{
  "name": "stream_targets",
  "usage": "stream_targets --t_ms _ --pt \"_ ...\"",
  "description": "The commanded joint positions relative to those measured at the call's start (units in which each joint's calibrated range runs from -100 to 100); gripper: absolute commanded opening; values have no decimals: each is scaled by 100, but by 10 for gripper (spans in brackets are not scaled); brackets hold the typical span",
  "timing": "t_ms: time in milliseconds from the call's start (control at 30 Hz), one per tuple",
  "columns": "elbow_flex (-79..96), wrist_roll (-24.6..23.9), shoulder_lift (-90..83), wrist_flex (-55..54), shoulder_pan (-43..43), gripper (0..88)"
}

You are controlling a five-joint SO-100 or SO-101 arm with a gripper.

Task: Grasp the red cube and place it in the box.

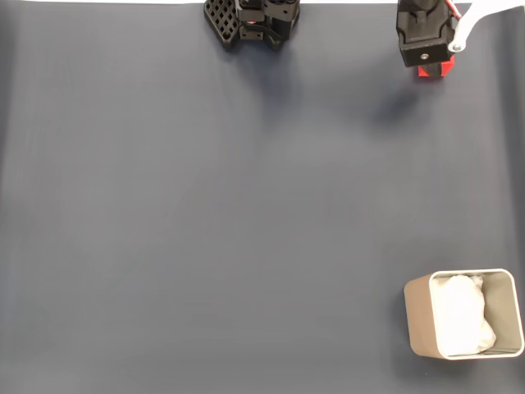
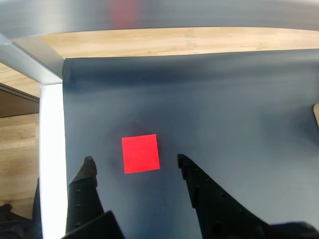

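Two fingers (image 2: 89,167) spread, flanking red cube (image 2: 141,153) on dark mat (image 1: 205,230); box (image 1: 418,320) well apart.

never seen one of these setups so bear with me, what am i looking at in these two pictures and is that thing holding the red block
It is a small robot arm working on a dark mat. The fixed view looks straight down on the mat; the black parts at its top edge are the arm. The wrist view comes from a camera riding on the arm, looking past its end effector, the two dark fingers at the bottom.

Two things lie on the mat. The red cube sits near the mat's corner, and in the fixed view it peeks out red below the arm. The beige box, with white wadding inside, stands far off in the lower right of the fixed view.

Nothing is held. The fingers are spread open on either side of the cube, with gaps showing, so it is not gripped yet.
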Motion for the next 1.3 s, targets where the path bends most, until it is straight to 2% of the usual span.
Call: stream_targets --t_ms 0,767,1267 --pt "-103 -49 54 -173 -81 379" --pt "25 -156 773 -1066 -195 383" --pt "426 -308 660 -1443 -301 385"
